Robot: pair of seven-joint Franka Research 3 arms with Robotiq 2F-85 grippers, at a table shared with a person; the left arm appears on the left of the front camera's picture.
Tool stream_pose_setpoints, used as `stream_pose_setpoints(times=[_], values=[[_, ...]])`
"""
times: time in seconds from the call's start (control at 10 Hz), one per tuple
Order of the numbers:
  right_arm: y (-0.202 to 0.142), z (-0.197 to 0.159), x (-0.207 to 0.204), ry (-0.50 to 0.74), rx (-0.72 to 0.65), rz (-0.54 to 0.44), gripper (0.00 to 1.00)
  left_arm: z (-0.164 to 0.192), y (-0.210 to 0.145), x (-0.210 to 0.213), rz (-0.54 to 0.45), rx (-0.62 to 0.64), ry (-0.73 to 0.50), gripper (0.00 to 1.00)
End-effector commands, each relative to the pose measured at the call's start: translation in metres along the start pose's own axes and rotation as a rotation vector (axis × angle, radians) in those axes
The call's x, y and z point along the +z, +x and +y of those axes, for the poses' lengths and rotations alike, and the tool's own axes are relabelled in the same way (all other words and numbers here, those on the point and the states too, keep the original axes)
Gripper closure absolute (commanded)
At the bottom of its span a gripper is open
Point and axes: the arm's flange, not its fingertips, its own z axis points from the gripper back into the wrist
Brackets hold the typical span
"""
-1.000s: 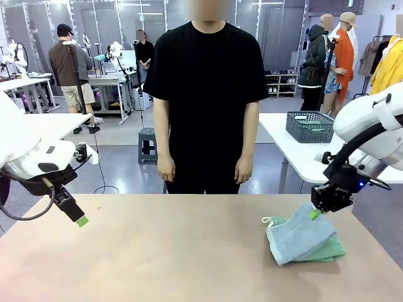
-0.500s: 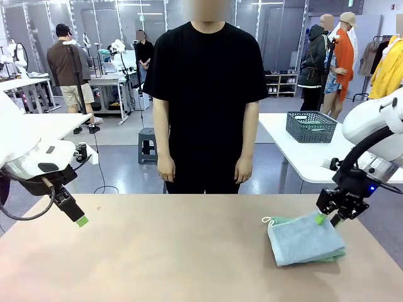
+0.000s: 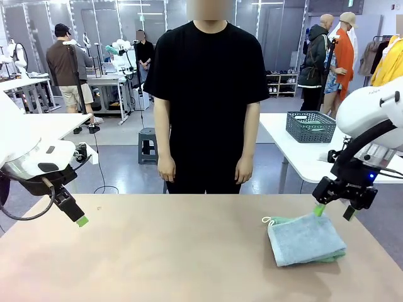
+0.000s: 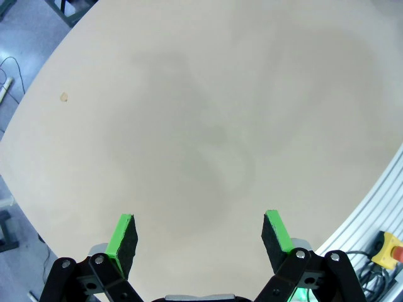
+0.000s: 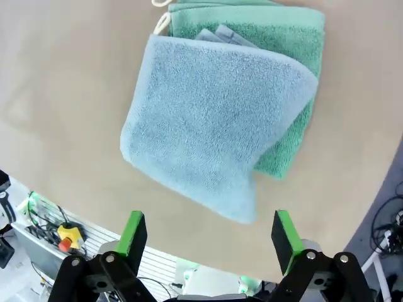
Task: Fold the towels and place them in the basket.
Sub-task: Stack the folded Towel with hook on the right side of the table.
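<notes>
Across the table in the front view, we find the two folded towels stacked at the robot's right: the pale blue-grey towel [image 3: 304, 238] lies on top of the mint green towel [image 3: 327, 255], whose white corner loop [image 3: 267, 221] shows at the stack's far left corner. The right gripper [image 3: 334, 210] hangs just above the far right corner of the stack, jaws apart and holding nothing. The left gripper [image 3: 74, 214] hovers over bare table [image 3: 170, 251] at the left, well apart from the towels. The dark grey mesh basket [image 3: 310, 126] stands on a separate white table behind, to the person's side; it is not on the work table.

In the left wrist view, we see the left gripper's fingers [image 4: 124, 236] spread wide above empty tabletop.

In the right wrist view, the right gripper's pads [image 5: 133, 231] stand wide, with the folded blue-grey towel directly ahead, overlapping the green one beneath.

We judge folding complete for both towels. Placement in the basket remains; neither towel is in it.
</notes>
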Motion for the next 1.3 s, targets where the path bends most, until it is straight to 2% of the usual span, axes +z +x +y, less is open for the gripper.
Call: stream_pose_setpoints(times=[0.0,0.1,1.2], values=[[-0.004,0.020,0.005,-0.075,-0.056,0.019,0.00,-0.001,0.002,0.000,0.012,0.012,0.010,0.00],[0.000,0.000,0.000,0.000,0.000,0.000,0.00,-0.001,0.002,0.000,0.012,0.012,0.010,0.00],[0.000,0.000,0.000,0.000,0.000,0.000,0.00,-0.001,0.002,0.000,0.012,0.012,0.010,0.00]])
